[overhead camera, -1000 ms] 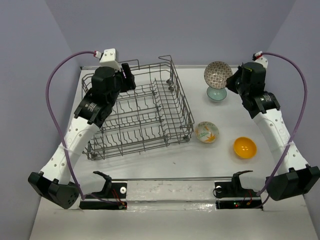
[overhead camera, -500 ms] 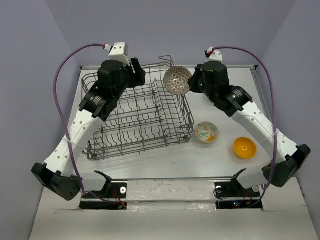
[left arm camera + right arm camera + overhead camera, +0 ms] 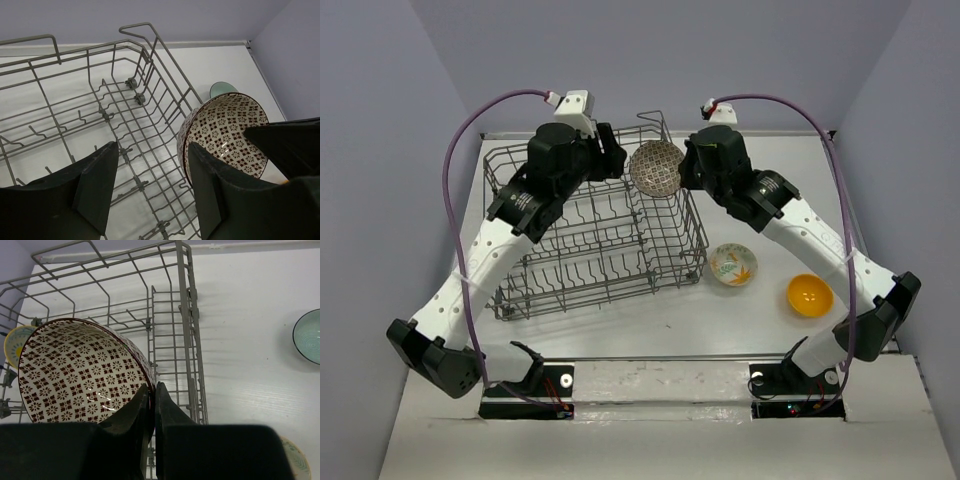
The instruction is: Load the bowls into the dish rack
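I have the right gripper [image 3: 151,388] clamped on the rim of the round brown-patterned bowl [image 3: 75,367], tilted above the right wall of the grey wire dish rack [image 3: 610,245], while the left gripper [image 3: 152,150] hangs over the rack with jaws apart, empty.

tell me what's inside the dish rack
Mostly bare tines in the dish rack. The right wrist view shows a yellowish bowl in it, partly hidden by the patterned bowl held in the right jaws. The left arm covers the rack's far-left corner.
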Available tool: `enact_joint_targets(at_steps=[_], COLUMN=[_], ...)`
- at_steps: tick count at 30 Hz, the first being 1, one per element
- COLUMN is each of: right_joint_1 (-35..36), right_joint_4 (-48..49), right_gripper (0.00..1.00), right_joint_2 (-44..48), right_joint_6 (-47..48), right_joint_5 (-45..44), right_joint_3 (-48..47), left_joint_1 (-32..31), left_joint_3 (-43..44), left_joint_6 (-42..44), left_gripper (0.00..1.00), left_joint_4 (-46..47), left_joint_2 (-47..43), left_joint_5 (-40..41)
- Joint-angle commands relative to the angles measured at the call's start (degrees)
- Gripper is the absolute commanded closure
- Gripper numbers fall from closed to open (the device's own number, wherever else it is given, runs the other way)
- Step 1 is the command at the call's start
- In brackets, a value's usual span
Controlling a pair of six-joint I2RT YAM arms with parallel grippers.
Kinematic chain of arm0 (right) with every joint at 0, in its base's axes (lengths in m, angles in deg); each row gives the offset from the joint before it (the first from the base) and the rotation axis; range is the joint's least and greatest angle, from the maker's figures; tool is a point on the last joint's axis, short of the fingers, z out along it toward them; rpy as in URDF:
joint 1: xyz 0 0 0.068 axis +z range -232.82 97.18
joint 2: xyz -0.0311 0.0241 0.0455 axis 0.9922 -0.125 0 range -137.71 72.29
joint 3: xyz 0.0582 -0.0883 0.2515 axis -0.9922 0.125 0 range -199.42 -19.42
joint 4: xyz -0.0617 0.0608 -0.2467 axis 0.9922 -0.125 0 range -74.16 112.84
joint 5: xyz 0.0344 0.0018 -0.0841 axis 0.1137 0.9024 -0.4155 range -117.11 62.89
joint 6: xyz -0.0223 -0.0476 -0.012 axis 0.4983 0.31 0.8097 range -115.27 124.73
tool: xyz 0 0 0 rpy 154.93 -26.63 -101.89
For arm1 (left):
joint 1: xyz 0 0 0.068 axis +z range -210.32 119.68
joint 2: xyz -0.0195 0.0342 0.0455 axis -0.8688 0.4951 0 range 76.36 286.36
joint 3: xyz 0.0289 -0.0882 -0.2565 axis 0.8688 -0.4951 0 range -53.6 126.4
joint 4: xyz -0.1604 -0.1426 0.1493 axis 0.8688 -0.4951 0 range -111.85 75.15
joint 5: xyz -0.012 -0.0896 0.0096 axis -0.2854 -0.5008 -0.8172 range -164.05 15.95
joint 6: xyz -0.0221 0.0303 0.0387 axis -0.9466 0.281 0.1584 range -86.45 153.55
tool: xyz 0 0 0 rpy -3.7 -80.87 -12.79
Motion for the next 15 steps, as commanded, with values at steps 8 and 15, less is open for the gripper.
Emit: enact_joint_targets(at_steps=[8,15], right_joint_1=[1.9,2.4], right_joint_4=[6.1,6.3], right_gripper=[0.99,0.99], right_joint_2=[-1.4,-1.7], right_joint_6=[-0.1,-0.1], right_joint_5=[-1.9,-1.9], right_joint_3=[-5.0,-5.3], left_joint_1=[-2.7,-3.9], left_joint_3=[-3.5,-4.3], left_joint_6=[-0.8,-1.1], left_gripper=[0.34,0.35], left_joint_4=[2.0,2.4], left_joint_2=[1.7,3.5], left_joint_5=[-0.9,0.0])
